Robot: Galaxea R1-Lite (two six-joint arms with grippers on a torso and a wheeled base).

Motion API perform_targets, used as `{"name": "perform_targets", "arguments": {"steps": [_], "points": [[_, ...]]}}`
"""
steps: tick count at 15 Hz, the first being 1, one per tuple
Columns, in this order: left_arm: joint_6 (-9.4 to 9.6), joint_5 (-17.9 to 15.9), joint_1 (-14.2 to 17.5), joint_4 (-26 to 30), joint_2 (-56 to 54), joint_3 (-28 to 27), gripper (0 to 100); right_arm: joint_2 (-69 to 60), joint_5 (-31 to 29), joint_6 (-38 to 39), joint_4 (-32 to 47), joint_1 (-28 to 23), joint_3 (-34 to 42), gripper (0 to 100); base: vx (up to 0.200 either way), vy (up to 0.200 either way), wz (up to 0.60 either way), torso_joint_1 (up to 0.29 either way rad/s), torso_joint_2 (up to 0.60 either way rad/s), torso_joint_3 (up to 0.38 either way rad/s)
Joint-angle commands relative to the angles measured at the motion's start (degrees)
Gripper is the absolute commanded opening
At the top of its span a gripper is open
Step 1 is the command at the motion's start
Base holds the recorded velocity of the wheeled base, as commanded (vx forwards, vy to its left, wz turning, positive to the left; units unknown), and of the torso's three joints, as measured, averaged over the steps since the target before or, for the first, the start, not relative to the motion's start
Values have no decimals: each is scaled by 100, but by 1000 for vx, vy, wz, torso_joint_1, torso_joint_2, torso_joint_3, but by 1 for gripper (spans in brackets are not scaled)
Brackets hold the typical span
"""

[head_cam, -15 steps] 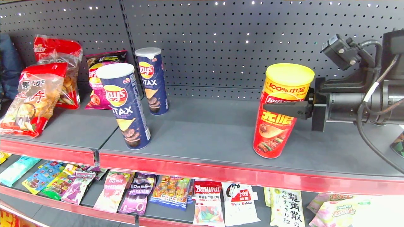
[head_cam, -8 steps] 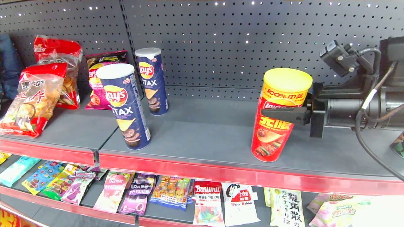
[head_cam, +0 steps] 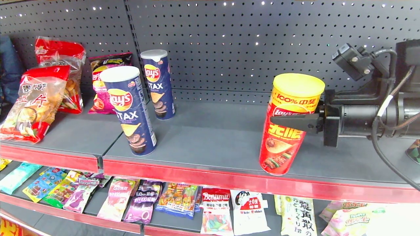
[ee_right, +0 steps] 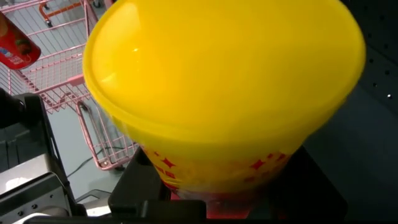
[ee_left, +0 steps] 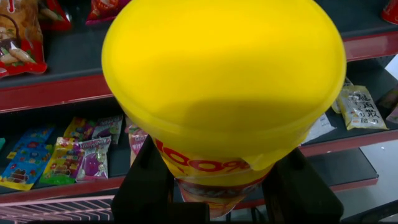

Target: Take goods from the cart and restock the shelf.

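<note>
A red chip can point(head_cam: 288, 131) with a yellow lid leans slightly at the right of the upper shelf point(head_cam: 213, 144), its base close to the red front edge. My right gripper point(head_cam: 286, 115) is shut on its upper half, coming in from the right. In the right wrist view the yellow lid point(ee_right: 224, 81) hides most of that right gripper point(ee_right: 224, 200). My left gripper point(ee_left: 217, 194) is shut on a second red can point(ee_left: 217, 93) with a yellow lid, held away from the shelves.
Two dark blue chip cans point(head_cam: 129, 108) point(head_cam: 158, 83) stand at the shelf's left-middle, with snack bags point(head_cam: 32, 101) further left. Bare shelf lies between the blue cans and the red one. Candy packets point(head_cam: 216, 209) fill the lower shelf. A pink cart point(ee_right: 68, 93) stands behind.
My right gripper has lowered the red can and brought it a little towards the shelf's front edge. The blue cans and bags have not moved.
</note>
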Motion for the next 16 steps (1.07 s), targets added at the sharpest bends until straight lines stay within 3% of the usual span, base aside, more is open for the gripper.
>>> {"name": "perform_targets", "arguments": {"steps": [1,16], "points": [[0,0,0,-1,-16,0,0,-8,5,-10,-9,19,36,0,0,0,0,0,0,0],[0,0,0,-1,-16,26,0,0,216,-1,-70,-96,62,0,0,0,0,0,0,0]]}}
